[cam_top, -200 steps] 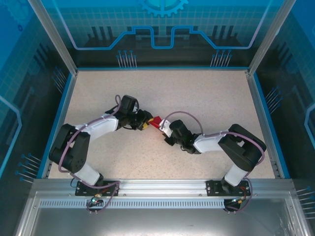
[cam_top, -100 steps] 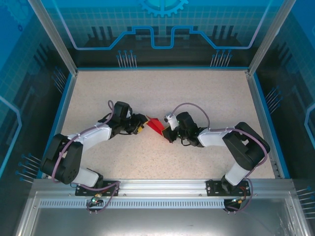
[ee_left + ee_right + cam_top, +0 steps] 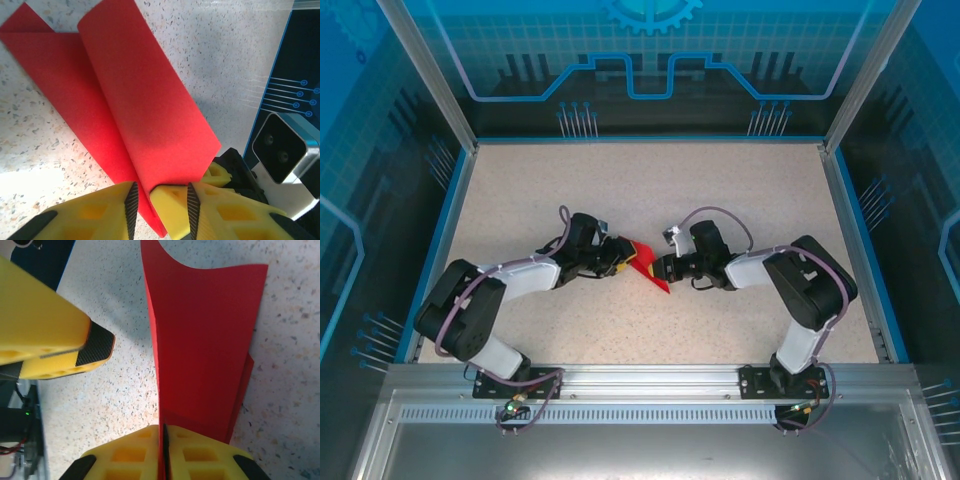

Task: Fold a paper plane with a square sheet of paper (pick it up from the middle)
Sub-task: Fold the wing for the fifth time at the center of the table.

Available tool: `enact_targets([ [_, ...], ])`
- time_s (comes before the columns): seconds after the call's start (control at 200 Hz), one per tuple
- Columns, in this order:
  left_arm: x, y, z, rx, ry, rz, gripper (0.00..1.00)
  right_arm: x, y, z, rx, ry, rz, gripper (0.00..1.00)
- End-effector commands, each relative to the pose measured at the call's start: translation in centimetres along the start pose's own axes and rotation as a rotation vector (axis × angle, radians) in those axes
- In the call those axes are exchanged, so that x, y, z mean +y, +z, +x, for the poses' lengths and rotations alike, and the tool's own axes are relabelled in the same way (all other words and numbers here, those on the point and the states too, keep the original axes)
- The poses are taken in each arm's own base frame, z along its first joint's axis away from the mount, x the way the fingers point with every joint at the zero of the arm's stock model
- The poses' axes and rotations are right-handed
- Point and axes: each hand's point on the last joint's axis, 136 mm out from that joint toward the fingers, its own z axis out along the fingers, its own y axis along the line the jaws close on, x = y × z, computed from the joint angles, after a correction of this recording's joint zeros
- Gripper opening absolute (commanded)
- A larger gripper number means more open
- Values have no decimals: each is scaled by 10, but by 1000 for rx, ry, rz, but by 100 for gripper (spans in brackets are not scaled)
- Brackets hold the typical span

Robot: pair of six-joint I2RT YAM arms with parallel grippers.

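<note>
Both arms are in tight near the middle of the speckled table (image 3: 740,190), a touch closer to its near edge than its far one, and the red sheet of paper (image 3: 646,264) sits right between them. The left gripper (image 3: 617,255) comes in from the left-edge side and the right gripper (image 3: 667,266) from the right-edge side, their noses almost meeting over the paper.

From the right wrist, it's a clean pinch. The two yellow fingers (image 3: 125,455) are pressed flat together, and the sheet's upright flap runs straight into the seam between them. That flap stands on edge and curls over at its far end. The other layers are held up off the table to the right of it, their edges stepped one under another. Off to the left, one of the left gripper's fingers (image 3: 45,310) shows its black pad, with bare table between it and the flap.

From the left wrist, the sheet is clearly folded. A lower layer is held up over the table and runs off to a point at the upper left, and an upper flap rolls over it with a soft, rounded fold. The paper's near end dives down between the yellow fingers (image 3: 90,217), which stand partway in, neither wide nor fully together. I cannot tell whether they are actually biting on the paper. The right arm's wrist camera (image 3: 280,150) sits just beyond.
</note>
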Motion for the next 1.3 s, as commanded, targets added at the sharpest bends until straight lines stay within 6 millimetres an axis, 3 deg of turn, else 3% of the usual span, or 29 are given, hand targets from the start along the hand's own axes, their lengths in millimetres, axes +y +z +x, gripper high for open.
enact_targets([
  [0.0, -7, 7, 6, 26, 38, 39, 32, 7, 1, -4, 11, 54, -78, 11],
  [0.385, -7, 29, 13, 65, 81, 51, 28, -11, 9, 7, 106, 198, -102, 14],
  [1.035, -13, 38, 10, 74, 102, 75, 25, -18, 16, 13, 191, 217, -85, 14],
  [1.295, -5, 41, 7, 66, 91, 49, 22, -22, 16, 20, 219, 237, -60, 15],
])
